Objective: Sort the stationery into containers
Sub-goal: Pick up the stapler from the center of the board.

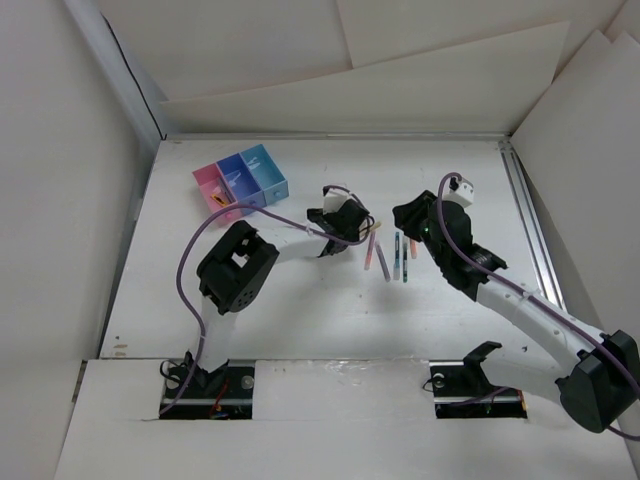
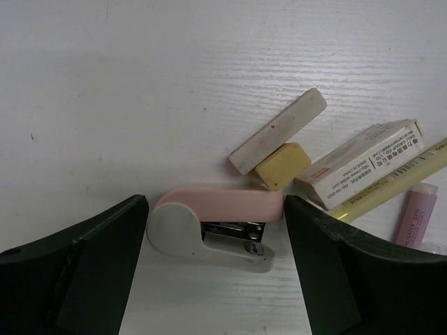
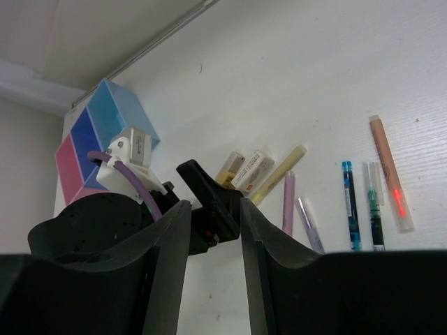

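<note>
I saw sorting barely begun: pens (image 1: 398, 255), erasers (image 2: 278, 131) loose on bench (image 1: 300, 320), well apart from containers (image 1: 278, 186). Only pink bin (image 1: 207, 183) held something small. Left claw (image 2: 216, 213) wide, straddling stapler (image 2: 209, 227) lying on bench. Right claw (image 3: 213, 223) partly open, empty.

I see a white desk (image 1: 300, 320) with a faint wood-grain surface. White boards (image 1: 420, 90) wall it in at the back and sides. A metal rail (image 1: 531, 225) runs along its right edge, and a grey post (image 1: 112, 70) slants at the back-left corner.
</note>
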`<act>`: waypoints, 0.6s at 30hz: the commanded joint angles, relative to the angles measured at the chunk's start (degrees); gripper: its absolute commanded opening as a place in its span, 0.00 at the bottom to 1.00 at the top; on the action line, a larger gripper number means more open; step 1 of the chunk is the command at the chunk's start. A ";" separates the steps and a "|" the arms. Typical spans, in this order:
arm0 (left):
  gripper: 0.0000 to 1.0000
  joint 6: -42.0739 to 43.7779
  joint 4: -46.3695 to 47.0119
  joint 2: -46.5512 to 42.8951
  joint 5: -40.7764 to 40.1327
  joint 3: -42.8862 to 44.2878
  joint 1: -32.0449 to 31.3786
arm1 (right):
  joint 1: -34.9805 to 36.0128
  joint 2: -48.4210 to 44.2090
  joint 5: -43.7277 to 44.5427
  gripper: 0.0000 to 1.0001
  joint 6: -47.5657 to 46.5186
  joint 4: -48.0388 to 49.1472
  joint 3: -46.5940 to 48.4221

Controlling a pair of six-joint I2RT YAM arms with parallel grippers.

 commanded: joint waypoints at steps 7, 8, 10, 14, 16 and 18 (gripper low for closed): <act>0.61 0.90 -1.07 -1.04 -1.66 0.19 -0.06 | -0.46 -0.58 -0.21 0.41 0.23 1.43 1.76; 0.59 0.38 -1.07 -1.04 -1.66 -1.11 -0.06 | -0.46 -0.58 -0.21 0.41 0.23 1.43 1.76; 0.52 0.37 -1.07 -2.44 -1.66 -2.17 -0.06 | -0.46 -0.58 -0.21 0.41 0.23 1.43 1.76; 0.45 -0.15 -1.07 -7.71 -1.05 -5.26 -0.06 | -0.46 -0.58 -0.73 0.41 0.23 1.43 1.76; 0.44 -0.77 -1.07 -9.91 -0.52 -6.83 -0.06 | -0.46 -0.58 -0.73 0.41 0.23 1.43 1.76; 0.44 -1.38 -1.07 -13.32 -0.52 -7.62 -0.06 | -0.46 -0.58 -0.73 0.41 0.23 1.43 1.76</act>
